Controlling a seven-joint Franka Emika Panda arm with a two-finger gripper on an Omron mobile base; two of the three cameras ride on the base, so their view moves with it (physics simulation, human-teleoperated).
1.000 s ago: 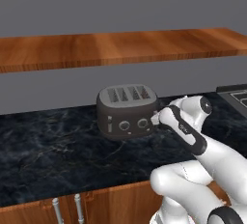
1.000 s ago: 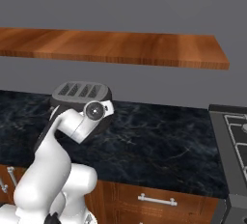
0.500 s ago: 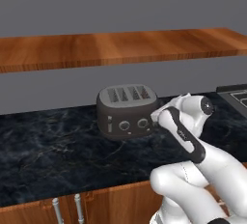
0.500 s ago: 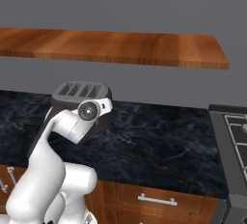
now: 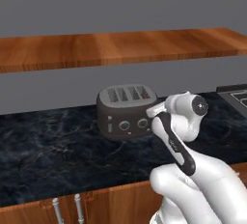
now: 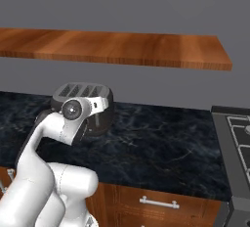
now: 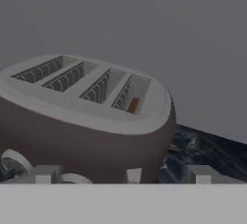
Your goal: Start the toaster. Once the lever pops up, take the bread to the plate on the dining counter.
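- Since the earlier frames the arm has swung a little nearer the toaster (image 5: 126, 110); the scene stays put.
- One toaster at frame centre on the black counter (image 5: 53, 150), four slots; one bread (image 7: 133, 105) slice in the rightmost slot.
- One gripper (image 7: 120, 175), fingers apart, holding nothing.

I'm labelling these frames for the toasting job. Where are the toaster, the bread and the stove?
toaster (image 5: 126, 114): left base view, on its dark front face above the knobs.
bread (image 7: 133, 105): hand view, brown edge showing inside the rightmost slot.
stove (image 6: 239, 133): right base view, on its cooktop at the right edge.
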